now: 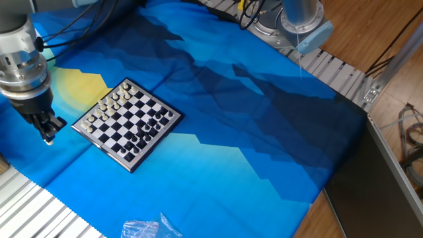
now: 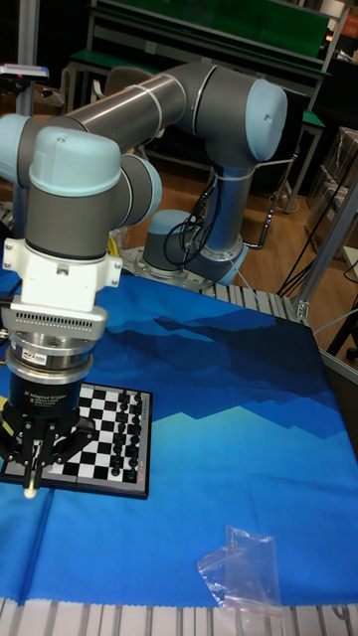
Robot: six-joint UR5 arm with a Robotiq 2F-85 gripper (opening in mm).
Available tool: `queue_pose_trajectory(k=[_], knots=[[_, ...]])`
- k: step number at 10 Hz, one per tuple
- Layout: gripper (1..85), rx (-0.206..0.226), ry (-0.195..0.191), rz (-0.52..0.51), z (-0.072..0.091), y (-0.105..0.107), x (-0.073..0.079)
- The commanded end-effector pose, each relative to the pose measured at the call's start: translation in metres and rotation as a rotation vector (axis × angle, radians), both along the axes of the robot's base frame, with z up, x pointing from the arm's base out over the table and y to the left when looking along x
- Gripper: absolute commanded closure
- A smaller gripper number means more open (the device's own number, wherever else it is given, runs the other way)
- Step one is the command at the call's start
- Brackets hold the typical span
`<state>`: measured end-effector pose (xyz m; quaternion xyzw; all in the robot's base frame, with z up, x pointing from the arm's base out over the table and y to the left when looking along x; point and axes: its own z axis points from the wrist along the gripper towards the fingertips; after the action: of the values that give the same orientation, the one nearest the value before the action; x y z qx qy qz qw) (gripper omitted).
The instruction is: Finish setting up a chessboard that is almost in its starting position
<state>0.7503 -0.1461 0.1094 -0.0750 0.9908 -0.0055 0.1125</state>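
Observation:
The chessboard lies on the blue cloth, left of centre, turned like a diamond. Cream pieces line its upper-left side and black pieces its lower-right side. My gripper hangs just off the board's left corner, pointing down, above the cloth. Its fingers are drawn together on a small cream chess piece that sticks out below the tips. In the tall fixed view the gripper covers the left part of the chessboard.
A clear plastic bag lies on the cloth near the front edge, also seen as the bag. The arm's base stands at the back right with cables. Ribbed metal table edge borders the cloth at front left.

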Motion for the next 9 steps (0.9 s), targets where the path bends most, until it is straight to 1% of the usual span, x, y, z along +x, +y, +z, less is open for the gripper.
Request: queue_pose_trajectory(k=[1,3,5,9], knots=[[81.7,0.011,-0.012,0.018,0.0019,0.0023,0.0027],[81.7,0.004,-0.018,0.025,0.0023,0.0012,0.0042],[81.3,0.022,-0.003,0.013,0.0014,0.0050,0.0004],[81.3,0.032,-0.029,0.023,0.0032,0.0081,0.0070]])
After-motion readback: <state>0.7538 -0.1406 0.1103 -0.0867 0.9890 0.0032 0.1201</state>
